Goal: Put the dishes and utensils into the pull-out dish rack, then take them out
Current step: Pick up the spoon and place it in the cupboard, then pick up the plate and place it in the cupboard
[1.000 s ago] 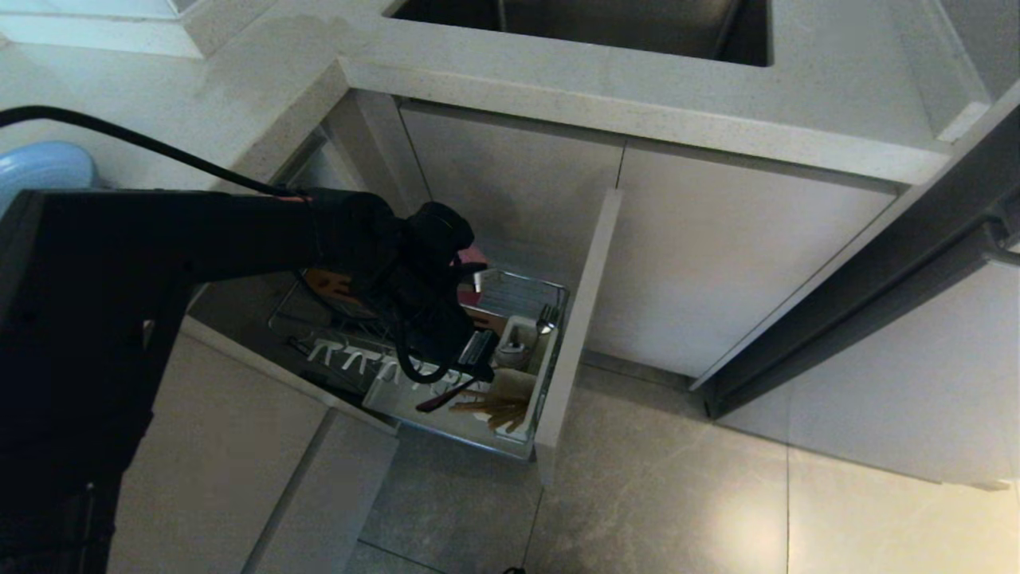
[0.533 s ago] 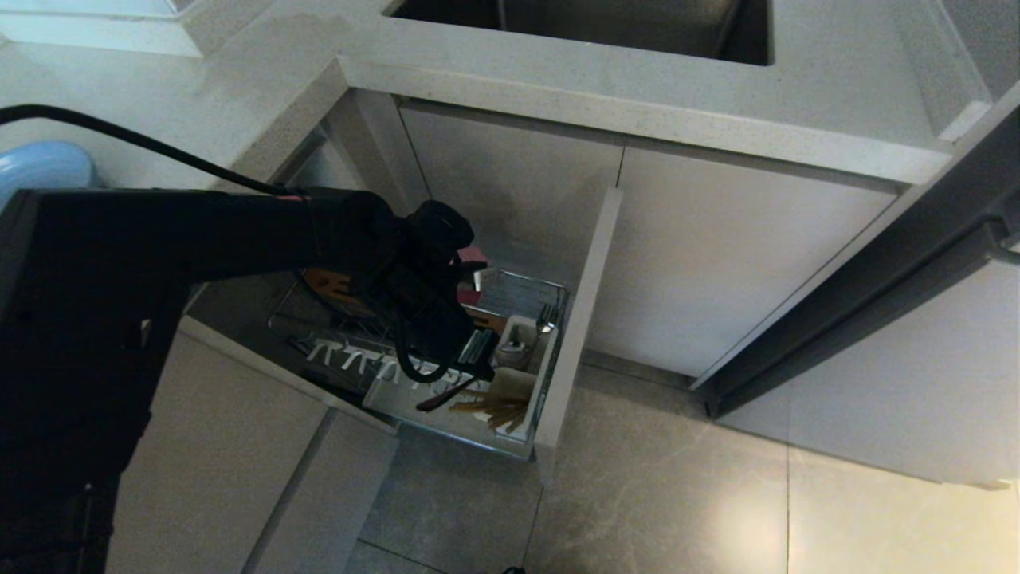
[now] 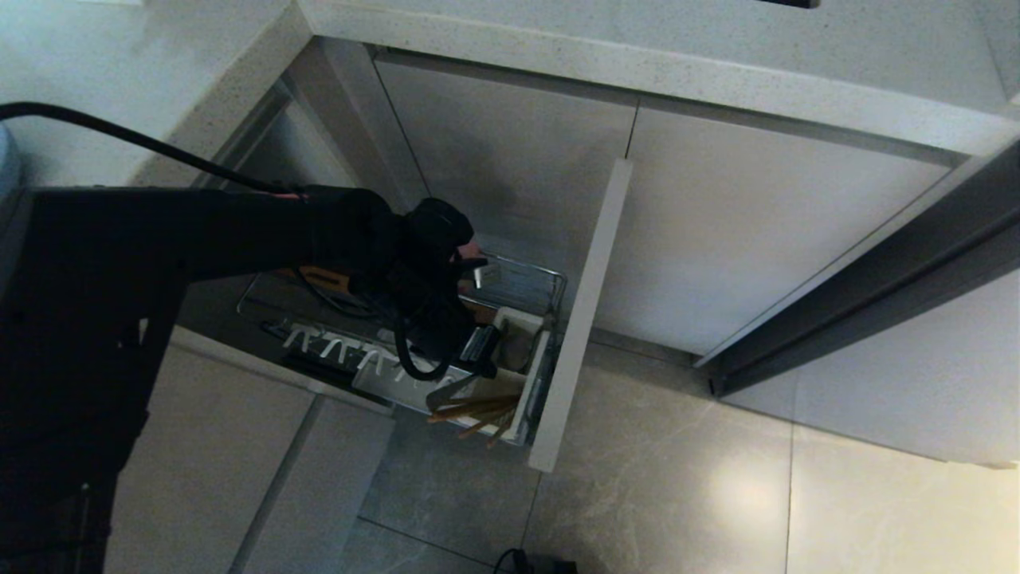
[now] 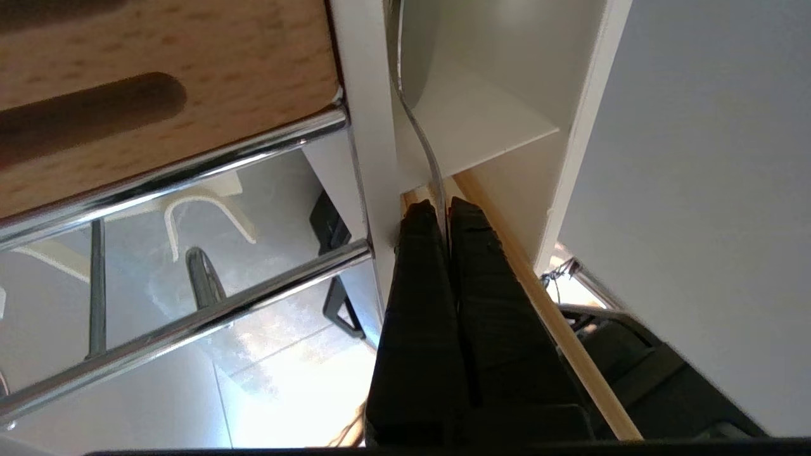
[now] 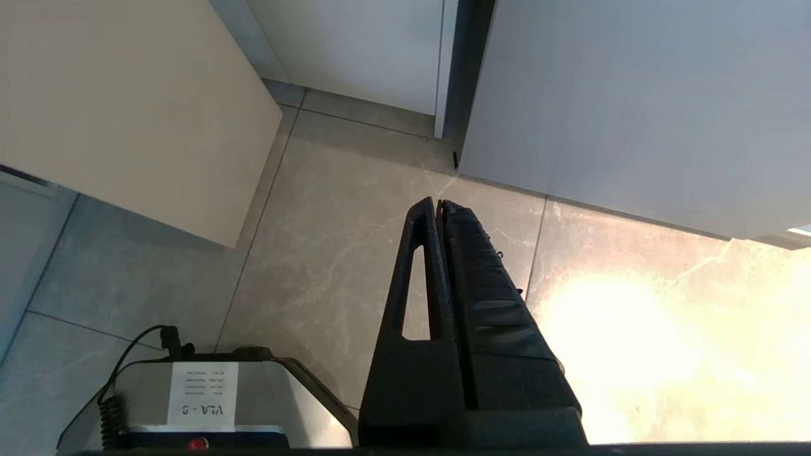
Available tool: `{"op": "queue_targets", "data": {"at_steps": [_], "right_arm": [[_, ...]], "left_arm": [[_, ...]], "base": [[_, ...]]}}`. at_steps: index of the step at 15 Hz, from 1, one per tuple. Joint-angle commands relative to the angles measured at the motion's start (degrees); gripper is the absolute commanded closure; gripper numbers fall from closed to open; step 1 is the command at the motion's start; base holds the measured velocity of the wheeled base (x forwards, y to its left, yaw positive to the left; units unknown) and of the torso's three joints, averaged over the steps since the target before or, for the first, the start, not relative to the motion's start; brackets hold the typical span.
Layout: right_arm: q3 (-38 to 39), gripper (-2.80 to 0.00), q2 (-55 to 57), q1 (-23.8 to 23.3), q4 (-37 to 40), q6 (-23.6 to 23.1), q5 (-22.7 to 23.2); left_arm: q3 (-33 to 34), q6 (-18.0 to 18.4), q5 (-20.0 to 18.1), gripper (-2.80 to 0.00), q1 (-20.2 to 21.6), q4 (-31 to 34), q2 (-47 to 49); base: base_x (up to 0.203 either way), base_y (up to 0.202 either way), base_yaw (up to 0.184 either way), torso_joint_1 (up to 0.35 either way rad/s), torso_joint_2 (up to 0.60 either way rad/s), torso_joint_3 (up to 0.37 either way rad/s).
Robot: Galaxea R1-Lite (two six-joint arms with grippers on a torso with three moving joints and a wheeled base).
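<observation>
The pull-out dish rack [image 3: 550,279] stands drawn out from under the counter, its beige front panel [image 3: 586,319] toward the floor. My left gripper [image 3: 482,359] reaches down into the white caddy [image 3: 518,319]. Seen from the left wrist, that gripper [image 4: 440,206] is shut, tips at the caddy's wall [image 4: 481,126]. One chopstick [image 4: 545,310] lies along the outside of a finger, not between the two. More chopsticks [image 3: 478,410] fan out of the caddy. A sliver of the pink bowl [image 3: 472,249] shows behind my wrist. The blue plate's edge [image 3: 5,163] is on the counter. My right gripper [image 5: 438,202] hangs shut over the floor.
The slotted wooden strip [image 4: 158,76] and chrome wires [image 4: 190,158] lie close beside the left fingers. White pegs [image 3: 343,351] line the rack's near side. Closed cabinet doors [image 3: 717,239] stand behind it. My own base [image 5: 203,399] sits under the right gripper.
The whole head picture has shifted: the sink has left the top and more floor shows, so the camera moved. The left gripper stays shut in the caddy.
</observation>
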Motion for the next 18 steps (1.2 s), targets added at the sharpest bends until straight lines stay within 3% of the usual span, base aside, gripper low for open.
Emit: {"op": "queue_targets", "data": {"at_steps": [1,8,9,18], "right_arm": [[0.0,0.0,-0.04,0.01,0.0,0.05,0.01],[0.0,0.0,-0.04,0.01,0.0,-0.04,0.01],[0.0,0.0,-0.04,0.01,0.0,0.05,0.01],[0.0,0.0,-0.04,0.01,0.0,-0.03,0.01]], "left_arm": [[0.03,0.02,0.01,0.0,-0.1,0.27,-0.14],[0.03,-0.16,0.01,0.0,-0.1,-1.16,-0.67],[0.03,-0.09,0.01,-2.8,-0.1,-1.24,-0.88],[0.03,-0.16,0.28,-2.8,-0.01,-1.25,-4.35]], "base": [[0.0,0.0,0.0,0.006,0.0,-0.061],[0.0,0.0,0.0,0.0,0.0,-0.005],[0.0,0.0,0.0,0.0,0.0,0.0],[0.0,0.0,0.0,0.0,0.0,0.0]]}}
